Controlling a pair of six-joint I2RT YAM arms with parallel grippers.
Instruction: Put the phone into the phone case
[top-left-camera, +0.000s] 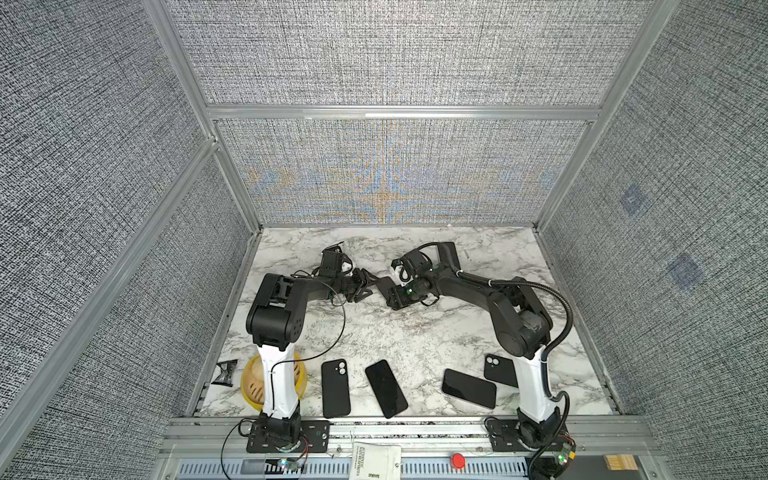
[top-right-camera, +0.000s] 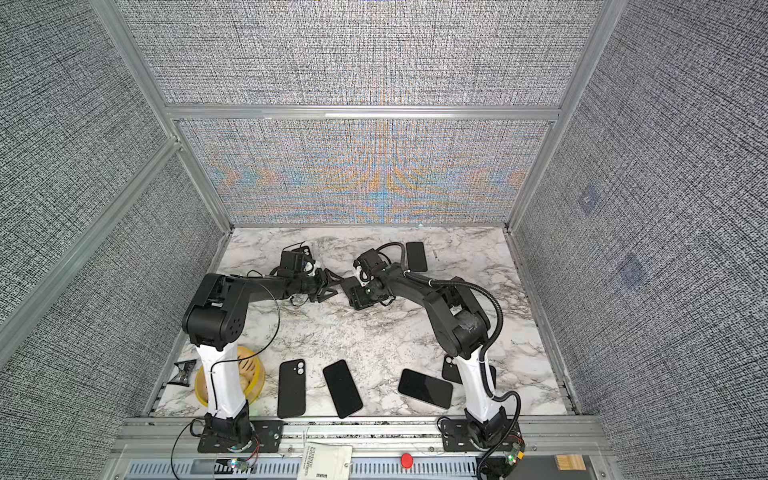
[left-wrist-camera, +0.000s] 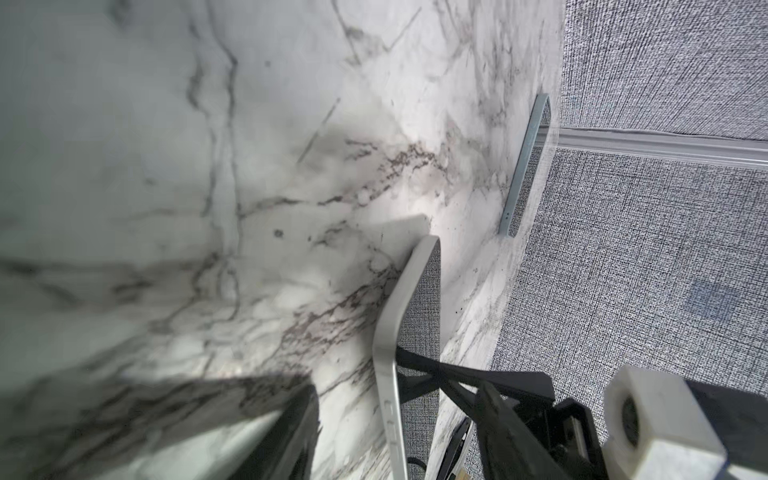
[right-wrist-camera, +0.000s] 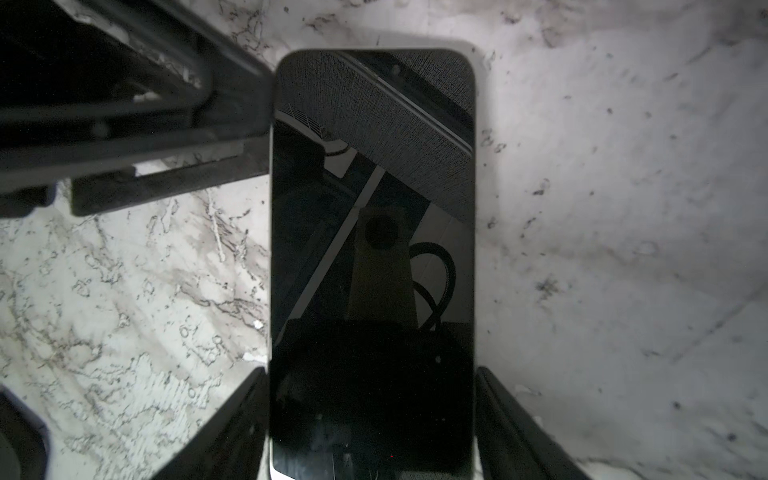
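Phone (right-wrist-camera: 374, 208) lies at mid-table, clamped across its long edges by the right gripper (right-wrist-camera: 370, 386), long axis running toward the left gripper (top-left-camera: 366, 286), whose jaws stand apart at its free end.

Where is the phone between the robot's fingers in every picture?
In a top view: the phone is midway across the marble table.
In a top view: same place.
Left wrist: lower middle, seen edge-on, silver rim showing.
Right wrist: centre, dark screen towards the camera.
Shared landmark: the grey-veined marble table beneath it.
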